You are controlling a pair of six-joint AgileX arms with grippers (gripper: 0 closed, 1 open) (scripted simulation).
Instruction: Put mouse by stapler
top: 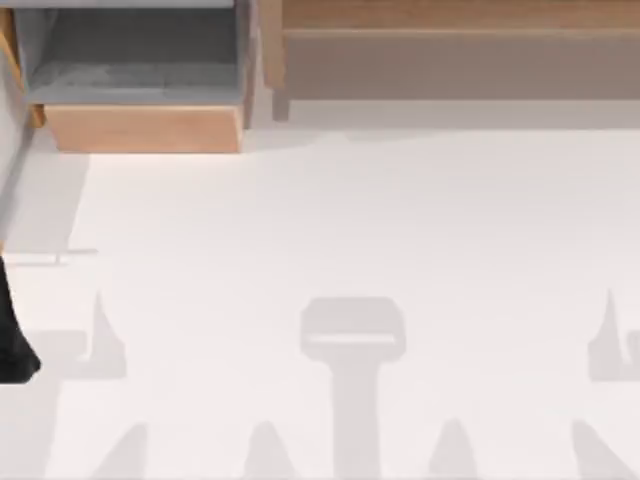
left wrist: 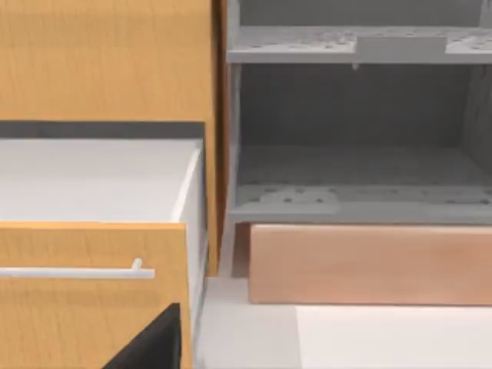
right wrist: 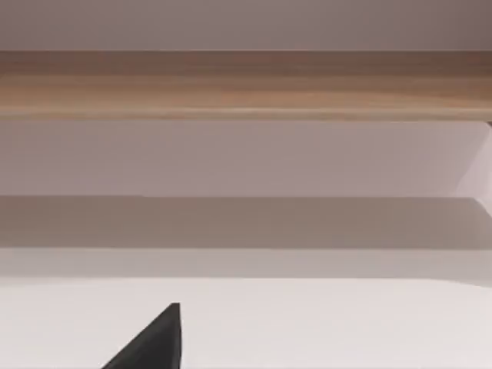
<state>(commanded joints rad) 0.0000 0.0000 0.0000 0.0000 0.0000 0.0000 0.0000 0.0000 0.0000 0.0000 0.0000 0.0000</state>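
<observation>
Two arms parked; left arm (top: 15, 335) at table (top: 350, 230) left edge.

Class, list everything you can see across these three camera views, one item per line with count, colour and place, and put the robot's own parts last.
Table: one, white, spanning the top view.
Open cabinet: one, grey inside with a wooden base, at the table's far left.
Wooden shelf: one, light brown, along the far right.
Drawer: one, orange wood with a white interior and a white handle, open, beside the cabinet in the left wrist view.
Dark robot part: one, black, at the top view's left edge.
Fingers: a black tip in each wrist view.
</observation>
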